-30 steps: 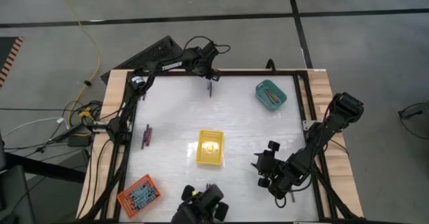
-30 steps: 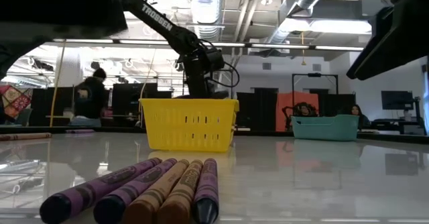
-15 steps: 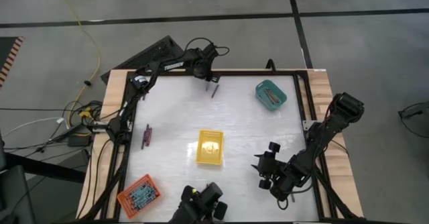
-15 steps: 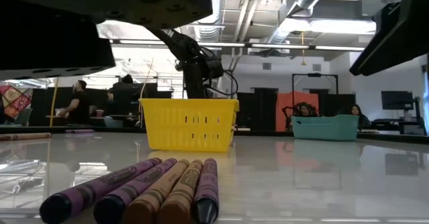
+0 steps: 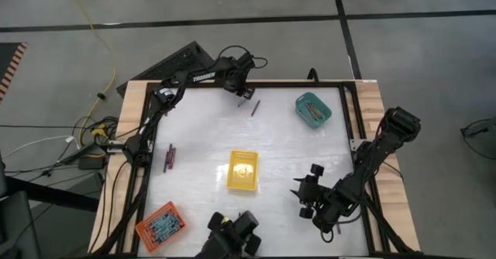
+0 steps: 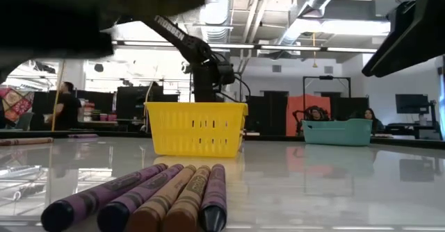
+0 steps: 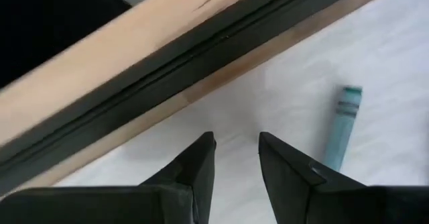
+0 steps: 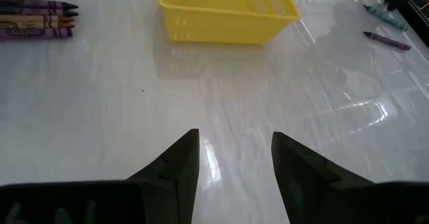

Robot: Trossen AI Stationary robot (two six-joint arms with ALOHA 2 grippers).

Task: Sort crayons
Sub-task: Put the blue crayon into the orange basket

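- I am seeing the left hand (image 7: pixel 234 158) hovering narrowly parted, empty, by the desk (image 5: pixel 201 135) far edge.
- A teal crayon (image 7: pixel 342 126) is lying beside it, long axis angled toward that edge.
- The right hand (image 8: pixel 231 157) is waiting wide over open desk.

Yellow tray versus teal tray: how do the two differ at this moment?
The yellow tray sits mid-table, squared to the table's edges. The teal tray sits near a corner on the right arm's side, turned at an angle. The teal tray holds a few crayons; the yellow tray shows none that can be made out. Both are small open-topped plastic trays resting flat on the table.
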